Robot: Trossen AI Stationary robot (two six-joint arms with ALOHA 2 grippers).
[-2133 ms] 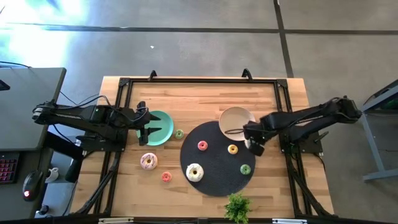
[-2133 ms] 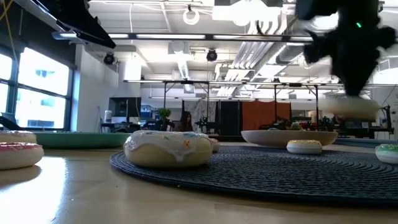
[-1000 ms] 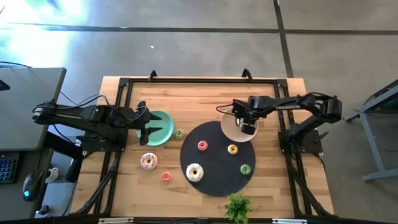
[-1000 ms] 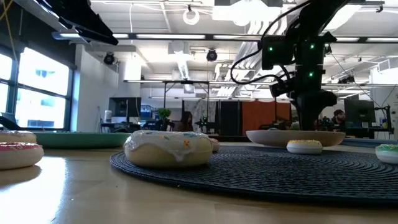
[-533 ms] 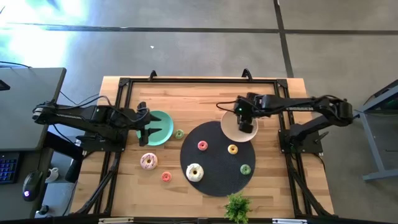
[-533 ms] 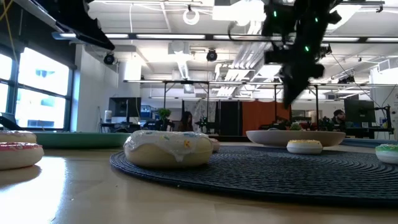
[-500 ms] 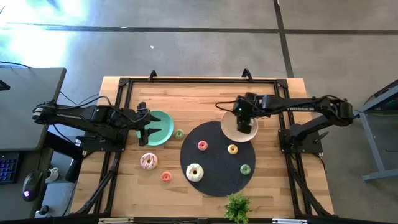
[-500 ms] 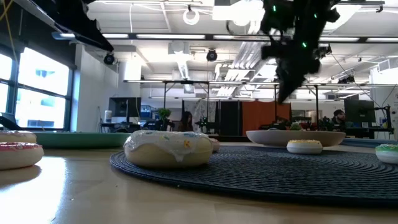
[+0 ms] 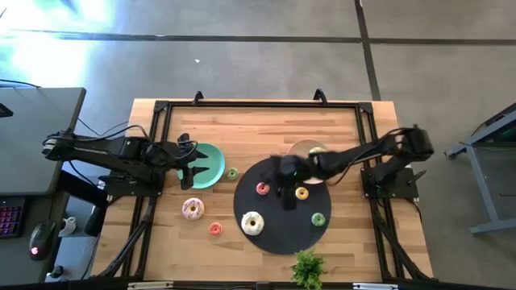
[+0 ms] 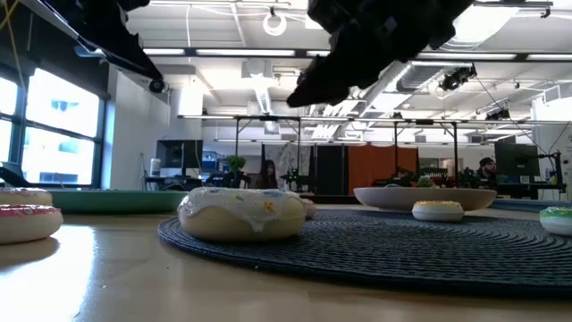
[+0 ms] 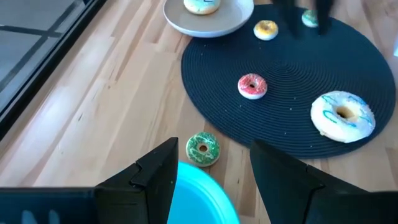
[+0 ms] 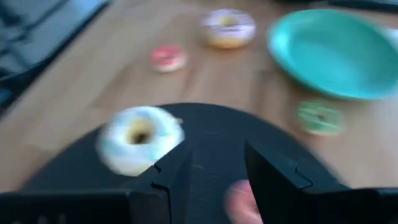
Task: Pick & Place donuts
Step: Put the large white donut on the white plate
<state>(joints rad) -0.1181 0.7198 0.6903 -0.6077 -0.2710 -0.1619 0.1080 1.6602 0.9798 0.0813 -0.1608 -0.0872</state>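
Note:
My right gripper (image 9: 282,187) is open and empty, hovering over the round black mat (image 9: 282,234); its fingers frame a pink donut (image 12: 239,199). On the mat lie the pink donut (image 9: 262,188), a yellow donut (image 9: 301,193), a green donut (image 9: 318,218) and a big white-frosted donut (image 9: 252,223). Another donut (image 11: 202,5) rests in the beige plate (image 9: 302,151). My left gripper (image 11: 214,180) is open and empty over the teal plate (image 9: 208,165). A green donut (image 9: 232,173), a pink-frosted donut (image 9: 193,209) and a red donut (image 9: 215,229) lie on the wood.
A small green plant (image 9: 307,268) stands at the table's near edge. A black frame (image 9: 258,105) runs around the table top. Bare wood lies between the two plates along the far side.
My right gripper has risen from low over the beige plate and swung fast toward the table's left and near edge, out over the black mat. A donut stays in the beige plate. My left arm has kept still.

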